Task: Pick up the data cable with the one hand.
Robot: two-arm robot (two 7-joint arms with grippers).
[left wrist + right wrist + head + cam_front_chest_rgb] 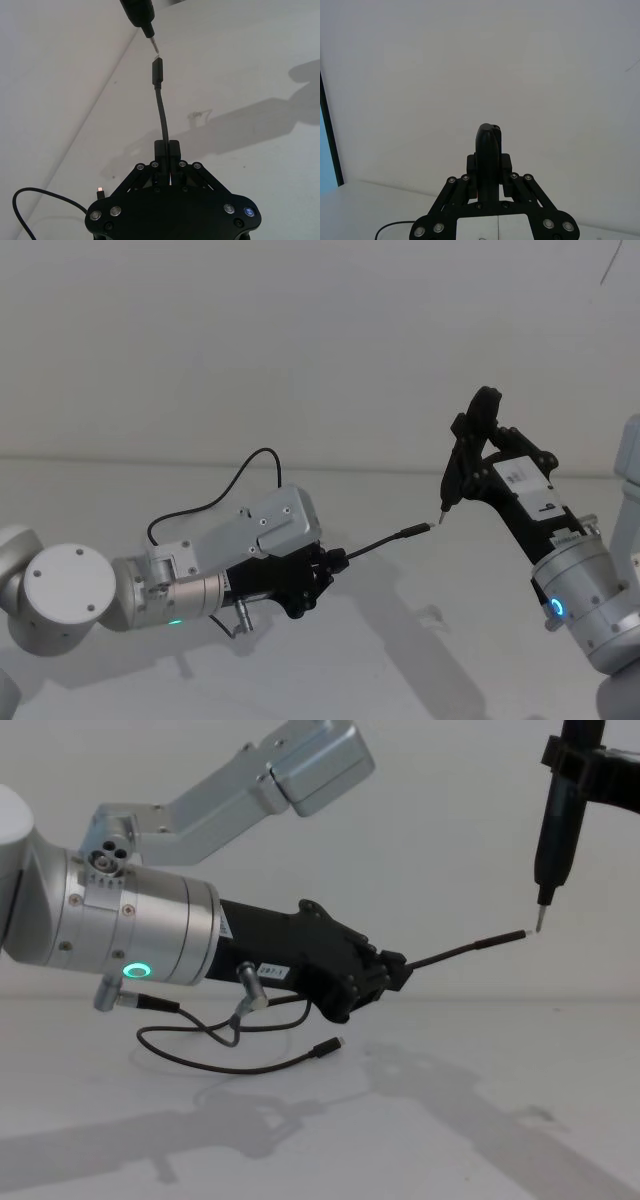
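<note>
My left gripper (335,558) (166,147) (395,965) is shut on the data cable (385,540) (161,107) (465,950), held well above the white table. A short length of cable sticks out stiffly past the jaws, and its plug (157,70) nearly meets the needle tip of a slim dark pen-like tool (455,475) (145,20) (555,830). My right gripper (485,440) (489,162) is raised at the right, shut on that tool. The rest of the cable hangs down and loops in the air, ending in a small plug (328,1047) (101,190).
A short grey lead with a metal plug (245,995) (240,615) hangs under the left wrist. The white table (400,660) meets a plain white wall (300,340) behind. Arm shadows lie across the table.
</note>
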